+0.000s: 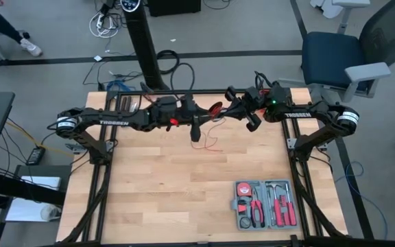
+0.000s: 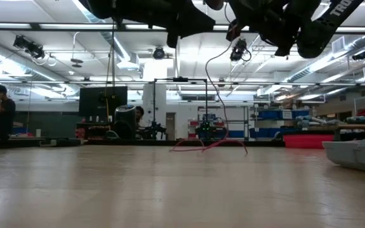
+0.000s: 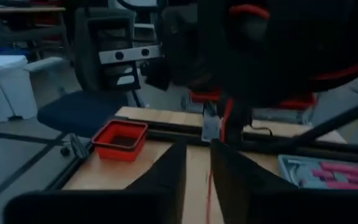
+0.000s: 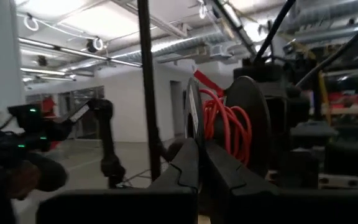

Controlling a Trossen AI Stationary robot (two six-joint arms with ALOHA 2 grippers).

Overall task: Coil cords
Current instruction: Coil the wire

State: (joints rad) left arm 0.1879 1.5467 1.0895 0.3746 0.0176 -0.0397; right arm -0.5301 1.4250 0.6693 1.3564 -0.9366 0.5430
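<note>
Red cord [image 1: 213, 110] hangs between the two arms above the far middle of the desk [image 1: 184, 199]; part of it is wound on a dark spool [image 4: 253, 134] seen close ahead in the right wrist view, and a loose tail [image 2: 211, 144] drops from there and lies in slack loops on the desk. The left pincer [image 1: 196, 132] points almost level over those loops; its fingers stand slightly apart with the cord running between them, but whether they grip it cannot be told. The right pincer [image 1: 252, 122] is clenched, and the spool's rim is caught between its fingers. Judging by this, winding is partway done, with much cord yet to be gathered. The next move likely calls for feeding the slack tail onto the spool without snagging.
</note>
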